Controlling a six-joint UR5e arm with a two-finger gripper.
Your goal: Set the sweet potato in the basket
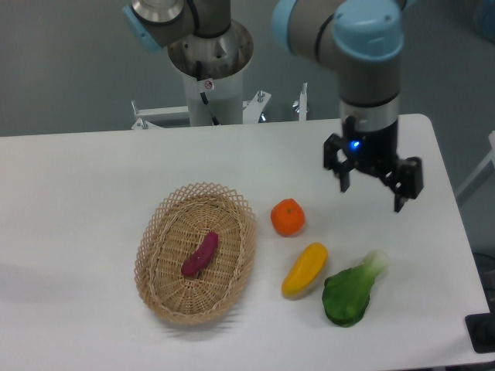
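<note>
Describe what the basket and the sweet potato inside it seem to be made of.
The basket looks like woven wicker, light tan and matte; its crossing strands and looped rim show it. The sweet potato looks like smooth moulded plastic, evenly magenta, though the material is uncertain.

Even, bright light; soft focus.

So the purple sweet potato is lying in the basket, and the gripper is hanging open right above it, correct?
Not quite. The sweet potato does lie in the basket, but the open gripper hangs far off to the right, above the table beyond the orange fruit, as the camera view shows.
</note>
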